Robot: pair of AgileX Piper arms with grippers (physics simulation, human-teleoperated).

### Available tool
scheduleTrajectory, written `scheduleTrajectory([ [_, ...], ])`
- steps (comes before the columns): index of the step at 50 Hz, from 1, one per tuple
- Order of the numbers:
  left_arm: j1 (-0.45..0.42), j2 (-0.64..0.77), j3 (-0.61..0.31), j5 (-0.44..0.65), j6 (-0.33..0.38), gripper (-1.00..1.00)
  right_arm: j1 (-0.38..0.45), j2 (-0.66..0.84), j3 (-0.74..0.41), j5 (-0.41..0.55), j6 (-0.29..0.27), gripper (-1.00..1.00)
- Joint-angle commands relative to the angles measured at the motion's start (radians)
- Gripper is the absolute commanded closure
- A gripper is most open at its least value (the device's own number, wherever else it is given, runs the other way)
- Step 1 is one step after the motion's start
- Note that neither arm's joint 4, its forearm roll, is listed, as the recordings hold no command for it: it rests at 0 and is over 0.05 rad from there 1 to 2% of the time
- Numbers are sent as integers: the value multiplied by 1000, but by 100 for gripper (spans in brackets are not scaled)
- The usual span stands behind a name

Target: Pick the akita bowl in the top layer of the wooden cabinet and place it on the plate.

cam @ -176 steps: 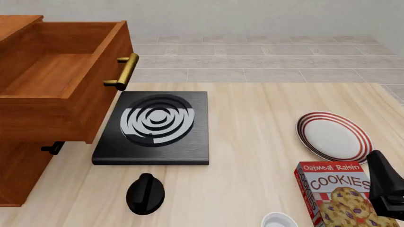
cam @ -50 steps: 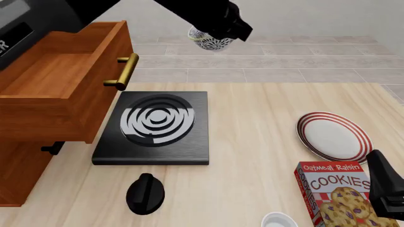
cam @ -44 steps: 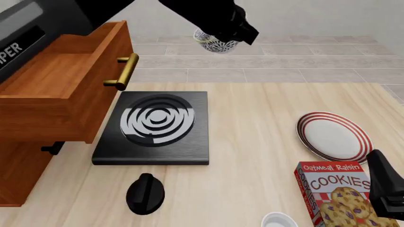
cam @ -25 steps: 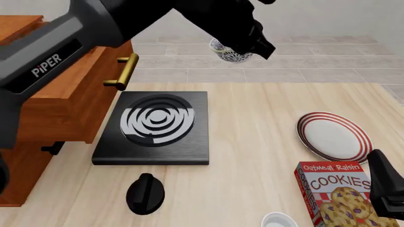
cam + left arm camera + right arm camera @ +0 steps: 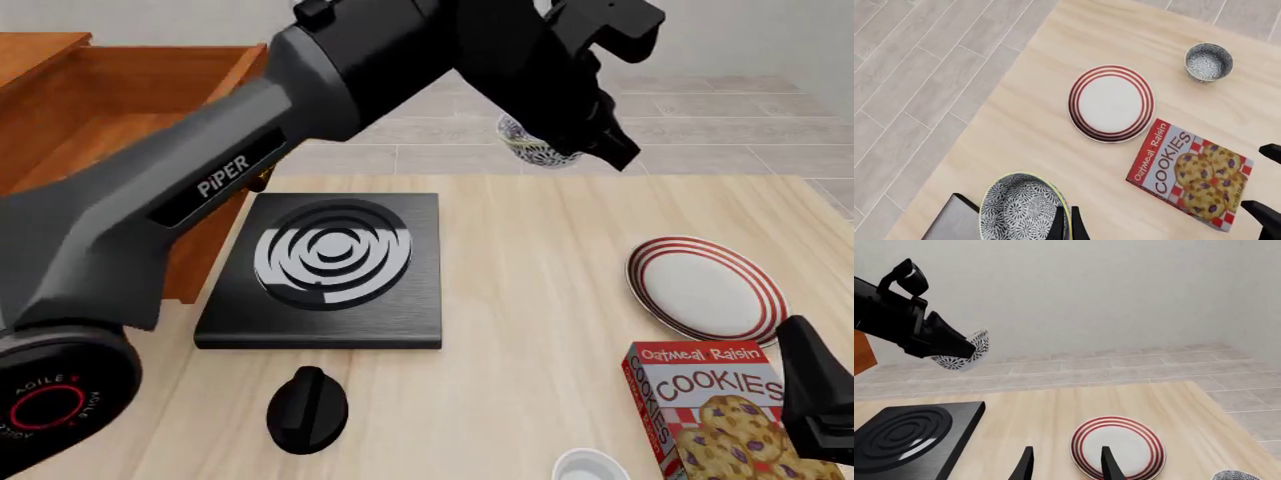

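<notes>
Fingers (image 5: pixel 1066 225) of my left gripper (image 5: pixel 587 125) pinch the bowl (image 5: pixel 1022 210) by its thin rim above the table (image 5: pixel 534 290); glazed, slippery, breakable, I judge; right gripper (image 5: pixel 1064 465) open.

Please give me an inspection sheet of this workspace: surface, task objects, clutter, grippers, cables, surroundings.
Surface: light wooden table.
Job's things: akita bowl held in the air, apart from the table; plate lies bare at the table's right side; top layer of the wooden cabinet is pulled open.
Clutter: black stove plate, its knob, cookies box, small patterned cup.
Grippers: left gripper shut on the bowl's rim; right gripper open, low beside the plate, holding nothing.
Cables: nothing seen.
Surroundings: grey tiled floor, pale wall.
</notes>
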Motion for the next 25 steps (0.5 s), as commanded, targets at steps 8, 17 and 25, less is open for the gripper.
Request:
scheduleTrajectory([
  [8,-72,79,-104,-7,-42,100,-1,0,2,0,5,-100],
  [17,-98,100,-130,-27,-74,100,0,0,4,0,10,-100],
  [25,-99,122,-190,-40,-28,100,0,1,5,1,13,-100],
])
